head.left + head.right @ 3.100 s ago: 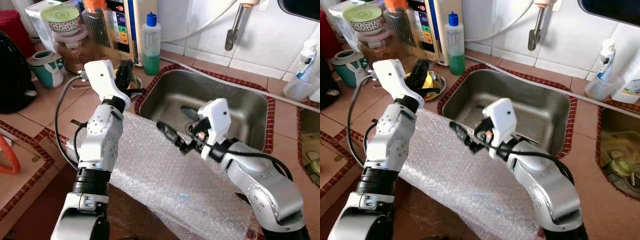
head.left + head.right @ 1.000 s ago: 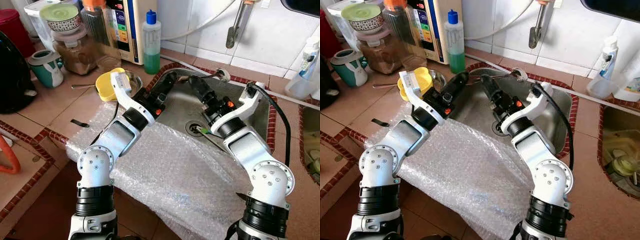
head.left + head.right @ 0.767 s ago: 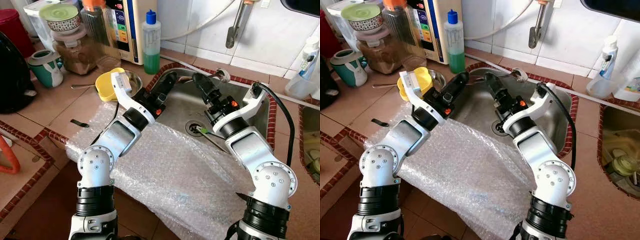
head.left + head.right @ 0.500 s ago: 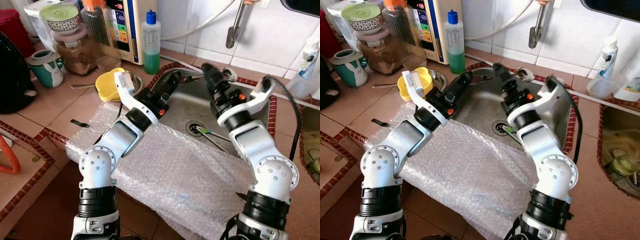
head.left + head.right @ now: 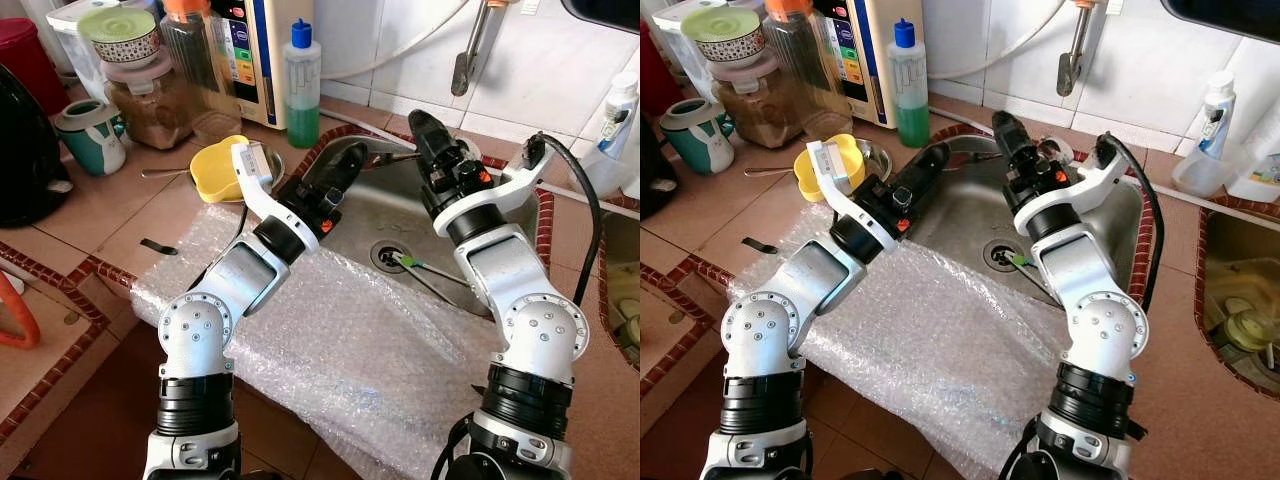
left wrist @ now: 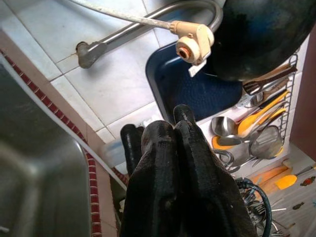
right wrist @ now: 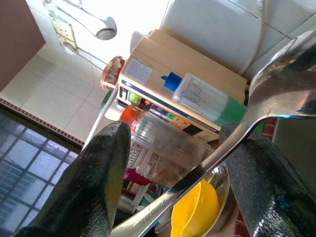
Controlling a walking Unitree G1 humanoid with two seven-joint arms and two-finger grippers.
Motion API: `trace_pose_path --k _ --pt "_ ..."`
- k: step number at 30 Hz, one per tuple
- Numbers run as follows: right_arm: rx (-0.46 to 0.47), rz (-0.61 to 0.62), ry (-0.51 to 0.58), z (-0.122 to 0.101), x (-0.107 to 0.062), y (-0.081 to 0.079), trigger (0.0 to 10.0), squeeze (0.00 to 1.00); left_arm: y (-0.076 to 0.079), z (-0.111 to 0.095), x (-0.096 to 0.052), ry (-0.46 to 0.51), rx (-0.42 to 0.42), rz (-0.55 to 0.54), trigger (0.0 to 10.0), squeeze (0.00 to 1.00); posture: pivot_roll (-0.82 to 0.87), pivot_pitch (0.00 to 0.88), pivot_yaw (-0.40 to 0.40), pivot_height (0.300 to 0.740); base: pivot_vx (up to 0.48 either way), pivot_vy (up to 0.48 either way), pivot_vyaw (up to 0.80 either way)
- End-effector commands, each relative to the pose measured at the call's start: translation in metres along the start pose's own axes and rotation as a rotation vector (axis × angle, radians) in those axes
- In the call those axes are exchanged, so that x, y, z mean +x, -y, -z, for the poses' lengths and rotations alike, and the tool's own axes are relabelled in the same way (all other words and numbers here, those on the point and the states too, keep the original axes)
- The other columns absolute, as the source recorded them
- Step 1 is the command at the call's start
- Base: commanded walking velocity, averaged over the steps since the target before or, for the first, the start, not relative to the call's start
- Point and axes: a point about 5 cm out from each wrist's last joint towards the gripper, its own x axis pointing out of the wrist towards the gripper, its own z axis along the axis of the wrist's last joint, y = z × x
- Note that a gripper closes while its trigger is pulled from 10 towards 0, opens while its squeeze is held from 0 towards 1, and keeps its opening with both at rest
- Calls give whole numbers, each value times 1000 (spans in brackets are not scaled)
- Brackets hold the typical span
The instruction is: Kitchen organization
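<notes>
- Spoon (image 7: 237, 143) is being seen held in the right gripper, above the back of the sink (image 5: 500, 215).
- Right gripper (image 5: 1008, 135) is being held spread, fingers straddling the handle, holding the spoon.
- Left gripper (image 6: 174, 163) is being kept pressed closed, empty, over the sink's 10 o'clock corner.
- Right wrist view is showing the straddle; head views are giving bubble wrap (image 5: 350, 340) draped over the counter edge.

Terracotta-tiled worktop (image 5: 130, 215) with inset steel sink (image 5: 385, 215). At six o'clock, bubble wrap (image 5: 360, 350) draped over the edge. At ten, yellow bowl (image 5: 215, 170); at twelve, green soap bottle (image 5: 303, 85); at nine, teal jug (image 5: 92, 135).
</notes>
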Motion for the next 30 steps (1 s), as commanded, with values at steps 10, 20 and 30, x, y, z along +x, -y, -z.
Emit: trace_pose_path --k 10,20,30 --pt "-31 102 -34 13 -9 18 0 0 -15 8 -8 -31 24 -67 902 0 -49 116 30 740 0 0 0" --pt "-67 103 -37 10 -9 20 0 0 -12 7 -8 -36 33 -52 784 0 -44 118 27 740 0 0 0" --pt "-79 105 -19 7 -7 20 0 0 -7 22 -12 -131 80 -10 4627 0 -40 116 27 740 0 0 0"
